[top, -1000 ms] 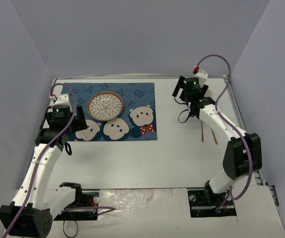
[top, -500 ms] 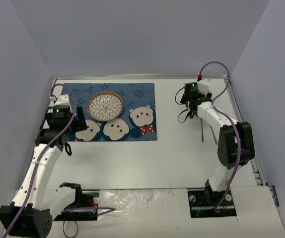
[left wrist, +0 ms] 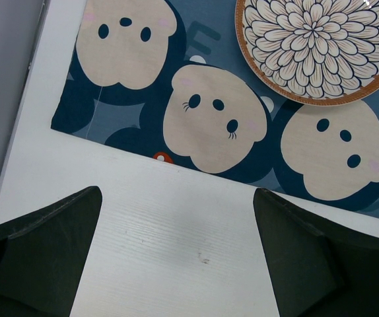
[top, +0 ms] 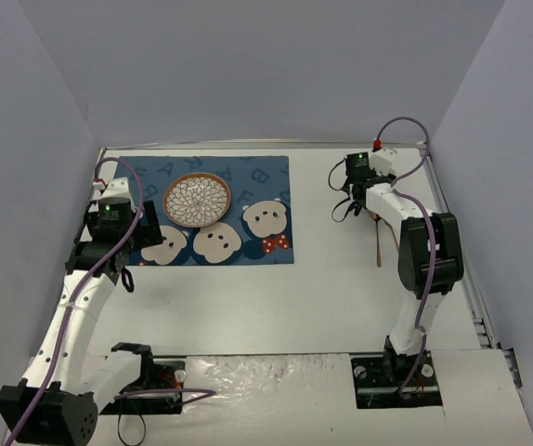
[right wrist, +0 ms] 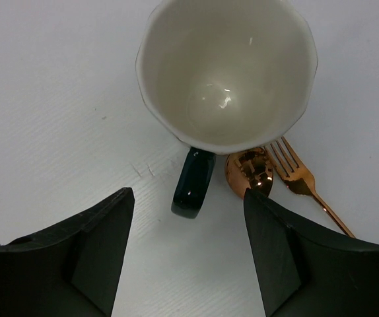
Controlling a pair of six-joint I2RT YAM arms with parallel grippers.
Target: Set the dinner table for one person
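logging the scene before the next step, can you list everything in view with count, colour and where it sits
dinner table: 1, white, under everything
placemat: 1, blue with pale bear faces, far left part of the table
plate: 1, white petal pattern with brown rim, on the placemat
mug: 1, cream inside with dark handle, upright on bare table, far right
spoon: 1, copper, next to the mug handle
fork: 1, copper, beside the spoon
left gripper: 1, black fingers, open, empty, by the placemat's edge
right gripper: 1, black fingers, open, over the mug handle
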